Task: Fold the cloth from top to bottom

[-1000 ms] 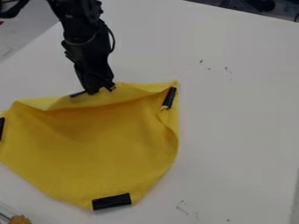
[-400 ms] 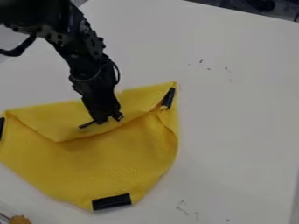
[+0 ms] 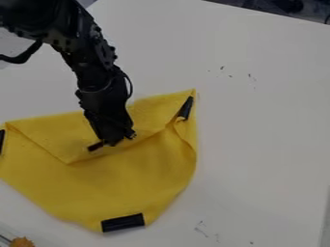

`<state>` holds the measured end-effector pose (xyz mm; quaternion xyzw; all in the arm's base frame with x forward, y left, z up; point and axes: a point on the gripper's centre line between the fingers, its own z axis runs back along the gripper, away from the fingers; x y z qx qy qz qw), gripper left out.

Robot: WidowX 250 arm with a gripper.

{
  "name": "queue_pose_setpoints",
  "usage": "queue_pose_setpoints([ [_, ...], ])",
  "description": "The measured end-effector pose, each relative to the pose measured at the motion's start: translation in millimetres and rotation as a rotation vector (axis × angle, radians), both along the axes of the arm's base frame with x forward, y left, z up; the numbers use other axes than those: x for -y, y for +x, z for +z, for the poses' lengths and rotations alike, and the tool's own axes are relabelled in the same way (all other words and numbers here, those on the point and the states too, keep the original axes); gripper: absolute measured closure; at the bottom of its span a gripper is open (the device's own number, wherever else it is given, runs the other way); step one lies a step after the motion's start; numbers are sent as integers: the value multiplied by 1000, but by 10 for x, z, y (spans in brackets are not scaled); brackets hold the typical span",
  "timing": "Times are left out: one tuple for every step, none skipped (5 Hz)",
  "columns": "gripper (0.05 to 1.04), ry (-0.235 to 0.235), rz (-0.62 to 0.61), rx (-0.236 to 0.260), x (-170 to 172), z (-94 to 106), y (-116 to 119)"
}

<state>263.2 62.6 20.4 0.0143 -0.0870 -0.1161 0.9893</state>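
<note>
The gripper (image 3: 113, 143) is letting go of the flap (image 3: 48, 132) of the yellow cloth (image 3: 122, 178), which is spreading beneath and around it. Early release could be leaving the fold short; the crumpled edge (image 3: 185, 131) beside the gripper could be skewing it.

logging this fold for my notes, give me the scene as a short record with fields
cloth: yellow, on the white table
fold: top flap turned down part way, short of the bottom edge
gripper: black, at the flap's lower edge
strips: black, at the cloth's bottom edge, upper right corner and far left
other: small brown thing in the picture's lower left corner
</note>
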Motion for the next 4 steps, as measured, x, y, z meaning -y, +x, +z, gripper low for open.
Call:
queue_pose_setpoints([
  [307,-56,33,-42,143,70,-120],
  [86,-112,58,-78,289,111,-213],
  [79,-81,57,-66,341,204,-210],
  [83,-3,44,-46,294,212,-178],
])
